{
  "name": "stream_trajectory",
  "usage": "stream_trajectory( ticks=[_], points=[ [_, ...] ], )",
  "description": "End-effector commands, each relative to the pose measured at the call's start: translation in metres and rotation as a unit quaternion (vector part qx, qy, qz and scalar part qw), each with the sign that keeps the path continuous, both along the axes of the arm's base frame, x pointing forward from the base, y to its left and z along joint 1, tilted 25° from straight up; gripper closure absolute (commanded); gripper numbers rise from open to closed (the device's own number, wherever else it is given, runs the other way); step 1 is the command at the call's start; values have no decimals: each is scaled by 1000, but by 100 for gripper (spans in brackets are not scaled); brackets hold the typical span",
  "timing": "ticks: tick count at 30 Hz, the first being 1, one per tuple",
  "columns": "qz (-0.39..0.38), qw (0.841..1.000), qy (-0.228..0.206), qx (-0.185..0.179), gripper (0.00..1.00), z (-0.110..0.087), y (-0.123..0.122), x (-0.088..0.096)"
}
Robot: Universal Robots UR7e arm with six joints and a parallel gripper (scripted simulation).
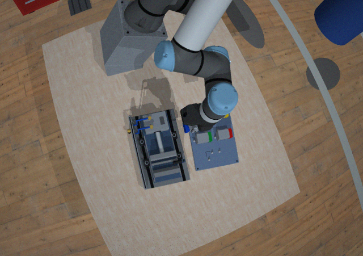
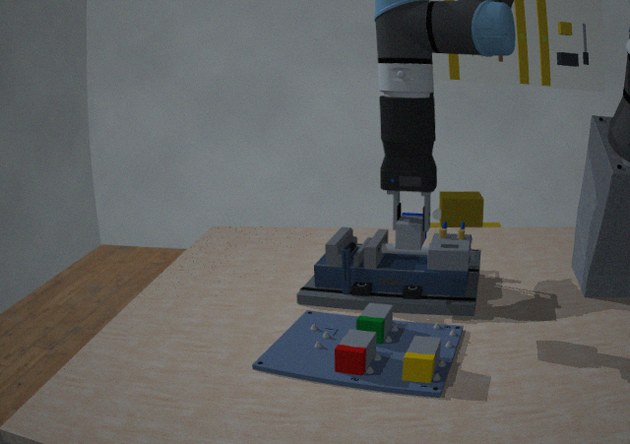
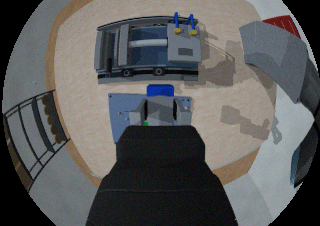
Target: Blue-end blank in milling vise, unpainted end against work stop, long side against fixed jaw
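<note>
My gripper (image 1: 194, 129) (image 2: 410, 225) (image 3: 160, 105) is shut on the blue-ended blank (image 2: 409, 233) (image 3: 160, 105), fingers on its two long sides. The blank hangs level above the plate (image 1: 218, 163) (image 2: 287, 347) (image 3: 117, 111), beside the vise. Its blue end (image 1: 186, 128) (image 3: 160, 90) points toward the vise side. In the vise, the fixed jaw (image 1: 167, 173) (image 2: 339, 247) (image 3: 102, 48) and the moving jaw (image 1: 163, 156) (image 2: 375, 249) (image 3: 123, 45) stand apart. The work stop (image 1: 178, 161) (image 2: 346, 271) is on the plate-facing side. The low bars are hard to make out.
Blanks with a green end (image 1: 210, 137) (image 2: 370, 327), a red end (image 1: 230, 133) (image 2: 350, 359) and a yellow end (image 1: 226, 116) (image 2: 418, 366) lie on the plate among small pegs. The hose block (image 1: 156, 121) (image 2: 448, 254) (image 3: 185, 43) with upright blue hoses stands at the vise's other end.
</note>
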State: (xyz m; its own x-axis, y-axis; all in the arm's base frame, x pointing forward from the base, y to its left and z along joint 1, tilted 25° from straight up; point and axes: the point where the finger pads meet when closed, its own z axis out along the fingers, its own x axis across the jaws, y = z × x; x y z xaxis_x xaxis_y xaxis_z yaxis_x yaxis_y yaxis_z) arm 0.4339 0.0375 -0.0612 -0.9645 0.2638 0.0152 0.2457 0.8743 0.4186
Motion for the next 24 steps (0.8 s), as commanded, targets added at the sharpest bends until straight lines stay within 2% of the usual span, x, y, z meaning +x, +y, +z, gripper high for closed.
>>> stream_trajectory(
  ticks=[1, 6, 11, 24],
  points=[
    [3, 1000, -2, -1, 100, -5, -10, 8],
    [3, 1000, -2, -1, 100, -5, -10, 8],
    [3, 1000, -2, -1, 100, -21, -48, 28],
    [3, 1000, -1, 0, 100, -24, -53, 29]
  ],
)
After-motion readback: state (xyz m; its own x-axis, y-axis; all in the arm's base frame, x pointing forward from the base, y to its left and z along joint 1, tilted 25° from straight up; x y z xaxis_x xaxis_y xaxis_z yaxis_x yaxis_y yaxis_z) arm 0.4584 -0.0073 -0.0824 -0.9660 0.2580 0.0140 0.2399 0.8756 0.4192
